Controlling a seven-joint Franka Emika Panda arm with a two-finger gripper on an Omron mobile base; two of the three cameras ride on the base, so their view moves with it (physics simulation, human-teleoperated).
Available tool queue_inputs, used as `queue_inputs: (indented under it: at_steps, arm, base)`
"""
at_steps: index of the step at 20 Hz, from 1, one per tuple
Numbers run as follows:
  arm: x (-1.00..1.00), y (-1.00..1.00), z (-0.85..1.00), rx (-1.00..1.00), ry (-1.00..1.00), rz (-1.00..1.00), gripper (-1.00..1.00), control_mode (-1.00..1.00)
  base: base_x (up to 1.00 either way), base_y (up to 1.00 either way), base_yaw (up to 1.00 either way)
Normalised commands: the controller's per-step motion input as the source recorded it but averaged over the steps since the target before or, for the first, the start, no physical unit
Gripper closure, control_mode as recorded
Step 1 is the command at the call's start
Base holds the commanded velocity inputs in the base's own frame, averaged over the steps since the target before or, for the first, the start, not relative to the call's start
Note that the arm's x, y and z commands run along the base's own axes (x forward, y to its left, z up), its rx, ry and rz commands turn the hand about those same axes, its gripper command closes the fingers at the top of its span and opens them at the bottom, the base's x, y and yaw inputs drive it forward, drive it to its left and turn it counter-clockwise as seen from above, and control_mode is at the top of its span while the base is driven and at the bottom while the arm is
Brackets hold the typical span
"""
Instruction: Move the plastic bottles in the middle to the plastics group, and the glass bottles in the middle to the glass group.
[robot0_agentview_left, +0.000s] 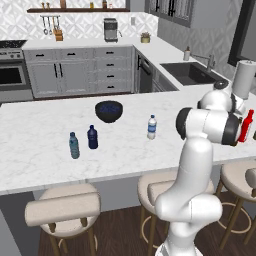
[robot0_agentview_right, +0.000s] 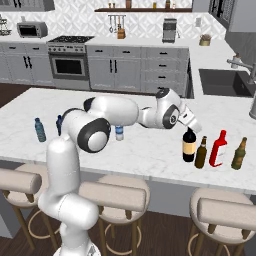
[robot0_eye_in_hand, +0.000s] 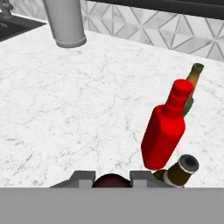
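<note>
In the hand view, the dark rounded top of the wine bottle (robot0_eye_in_hand: 111, 180) sat right between the two finger tips of the gripper (robot0_eye_in_hand: 112, 178), one tip on each side of it, though whether the tips actually pressed on the glass could not be told. Just beside it to the right stood the brown bottle (robot0_eye_in_hand: 181, 170), seen from above by its pale-rimmed mouth, and behind that rose the red bottle (robot0_eye_in_hand: 165, 130), with an olive-green bottle (robot0_eye_in_hand: 192, 83) farther back still. From the right base view the gripper (robot0_agentview_right: 190, 123) hung directly over the neck of the wine bottle (robot0_agentview_right: 188, 145), which stood upright on the marble island counter (robot0_agentview_right: 150, 150) at the left end of a row: next came the brown bottle (robot0_agentview_right: 201, 152), then the red bottle (robot0_agentview_right: 218, 148), then the green bottle (robot0_agentview_right: 239, 153), all upright and near one another. Well apart to the left, in the left base view, the small clear water bottle (robot0_agentview_left: 152, 127) stood alone mid-counter, and farther left the teal-blue bottle (robot0_agentview_left: 74, 145) and the navy bottle (robot0_agentview_left: 92, 137) stood close together. A dark bowl (robot0_agentview_left: 109, 111) sat beyond them, and a paper towel roll (robot0_agentview_left: 242, 79) stood near the sink (robot0_agentview_left: 192, 73).
</note>
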Motion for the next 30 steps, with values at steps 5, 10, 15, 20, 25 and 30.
queue_inputs:
  at_steps: [5, 10, 15, 20, 25, 30]
  arm:
    - [0.02, 0.00, -0.30, 0.00, 0.00, 0.00, -1.00, -1.00]
    - [-0.07, 0.00, -0.13, 0.00, 0.01, 0.00, -1.00, -1.00]
    - [-0.12, 0.00, 0.07, 0.00, 0.00, 0.00, -1.00, -1.00]
    - [-0.01, 0.15, 0.37, 0.00, 0.00, 0.00, -1.00, -1.00]
    - [-0.28, 0.56, 0.33, 0.00, 0.21, 0.05, -1.00, -1.00]
    - [-0.39, 0.78, 0.12, 0.00, 0.32, 0.21, -1.00, -1.00]
  base:
    - [0.00, 0.00, 0.00]
    - [0.00, 0.00, 0.00]
    - [0.00, 0.00, 0.00]
    - [0.00, 0.00, 0.00]
    - [0.00, 0.00, 0.00]
    - [0.00, 0.00, 0.00]
